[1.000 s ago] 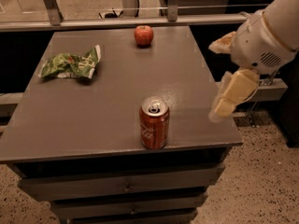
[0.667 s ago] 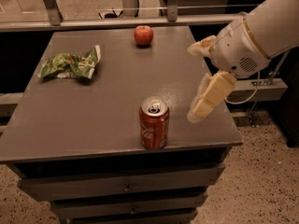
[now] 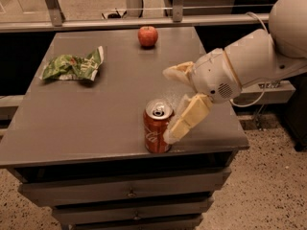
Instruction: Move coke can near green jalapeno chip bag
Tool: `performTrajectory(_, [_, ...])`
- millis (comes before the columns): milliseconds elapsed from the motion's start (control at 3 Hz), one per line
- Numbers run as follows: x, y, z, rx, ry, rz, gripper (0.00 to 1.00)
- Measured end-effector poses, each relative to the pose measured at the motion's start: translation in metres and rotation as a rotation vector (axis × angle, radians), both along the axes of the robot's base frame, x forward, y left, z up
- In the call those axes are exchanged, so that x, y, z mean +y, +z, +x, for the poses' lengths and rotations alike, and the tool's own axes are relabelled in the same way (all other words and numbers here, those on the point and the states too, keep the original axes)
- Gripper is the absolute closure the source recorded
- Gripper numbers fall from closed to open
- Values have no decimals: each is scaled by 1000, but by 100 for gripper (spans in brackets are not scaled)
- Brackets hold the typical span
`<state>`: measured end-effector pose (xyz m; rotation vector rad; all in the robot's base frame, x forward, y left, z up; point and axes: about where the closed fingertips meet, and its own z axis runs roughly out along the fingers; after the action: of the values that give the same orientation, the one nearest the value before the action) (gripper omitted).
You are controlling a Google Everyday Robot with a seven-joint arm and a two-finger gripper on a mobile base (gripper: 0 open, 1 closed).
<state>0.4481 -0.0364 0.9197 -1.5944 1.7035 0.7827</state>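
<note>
The red coke can [image 3: 157,130] stands upright near the front edge of the grey table [image 3: 96,123]. The green jalapeno chip bag [image 3: 72,67] lies crumpled at the far left of the table, well away from the can. My gripper [image 3: 167,104] comes in from the right and is open. Its lower finger [image 3: 188,120] is right beside the can's right side, and its upper finger [image 3: 178,72] is above and behind the can. It holds nothing.
A red apple [image 3: 147,35] sits at the table's far edge, right of centre. The table is a cabinet with drawers [image 3: 129,191] below its front edge. A rail [image 3: 134,22] runs behind it. A speckled floor lies to the right.
My arm has moved left and down from the table's right edge. The gripper now sits right next to the can. The can, bag and apple have not moved.
</note>
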Motion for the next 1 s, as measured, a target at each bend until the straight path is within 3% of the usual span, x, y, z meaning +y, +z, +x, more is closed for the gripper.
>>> performTrajectory(667, [31,-17,-14,79,56,118,0])
performTrajectory(1000, [28,-32,-15,97,36,148,21])
